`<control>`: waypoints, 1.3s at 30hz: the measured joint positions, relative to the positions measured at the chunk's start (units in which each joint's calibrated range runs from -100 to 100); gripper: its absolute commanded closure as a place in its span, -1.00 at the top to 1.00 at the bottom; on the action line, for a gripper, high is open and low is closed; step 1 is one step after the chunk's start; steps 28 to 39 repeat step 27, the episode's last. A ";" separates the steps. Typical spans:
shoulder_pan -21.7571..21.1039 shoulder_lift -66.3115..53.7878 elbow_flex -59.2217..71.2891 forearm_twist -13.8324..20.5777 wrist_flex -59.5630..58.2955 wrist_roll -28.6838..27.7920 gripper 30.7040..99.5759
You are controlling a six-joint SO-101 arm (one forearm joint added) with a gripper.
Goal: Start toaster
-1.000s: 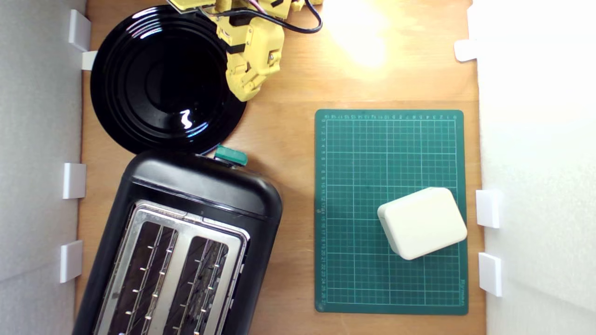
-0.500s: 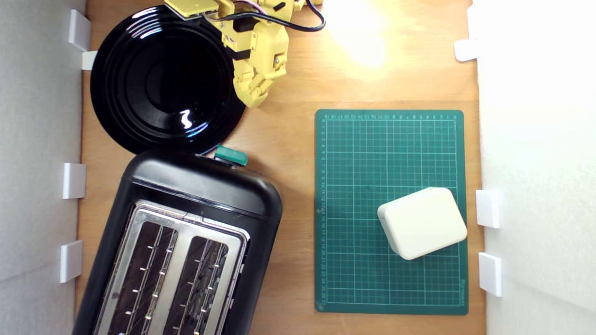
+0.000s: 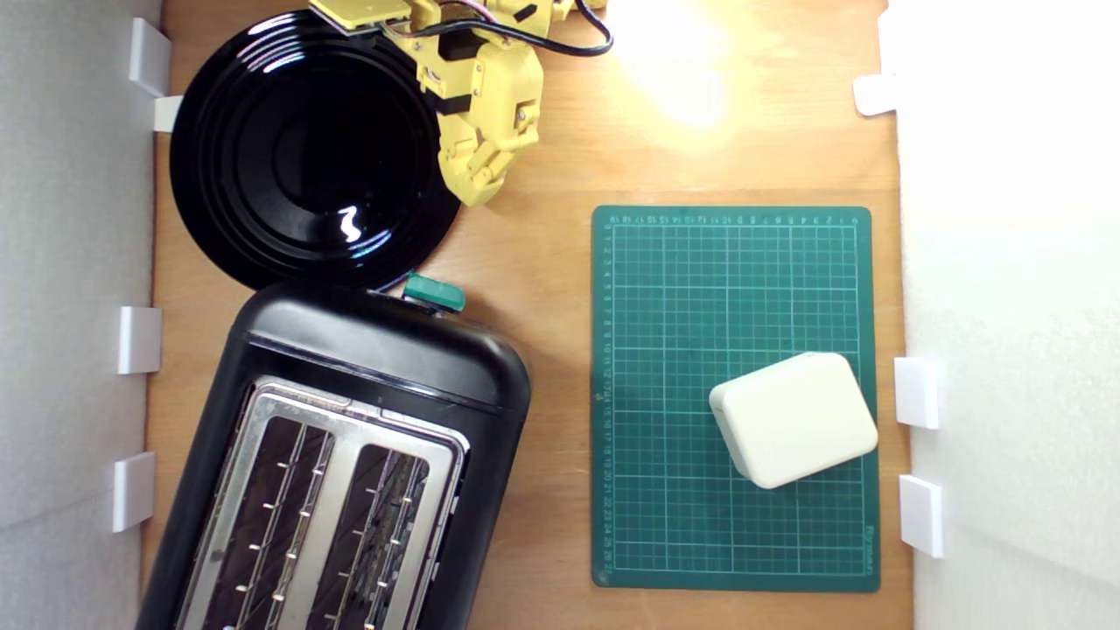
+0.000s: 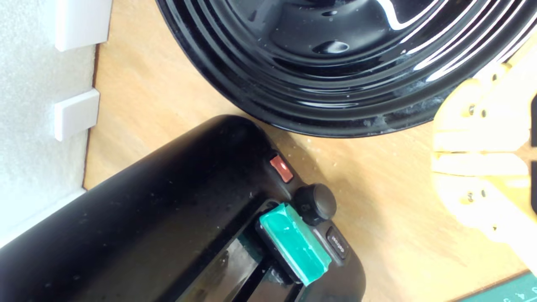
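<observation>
My gripper (image 3: 477, 188) hangs with its fingers together, holding nothing, just beside the plate (image 3: 227, 149); the toaster (image 3: 350, 420) sits apart from it, its lever (image 4: 295, 243) untouched.

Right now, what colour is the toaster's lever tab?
Teal-green lever tab; clearest in the wrist view.

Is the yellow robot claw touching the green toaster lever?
Apart. The exterior view shows bare wood between the gripper and the green lever.
</observation>
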 measured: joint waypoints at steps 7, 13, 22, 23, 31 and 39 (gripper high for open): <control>0.00 0.00 0.00 0.29 0.00 0.00 -0.98; 0.00 0.00 0.00 0.29 0.00 0.00 -0.98; 0.00 0.00 0.00 0.29 0.00 0.00 -0.98; 0.00 0.00 0.00 0.29 0.00 0.00 -0.98; 0.00 0.00 0.00 0.29 0.00 0.00 -0.98; 0.00 0.00 0.00 0.29 0.00 0.00 -0.98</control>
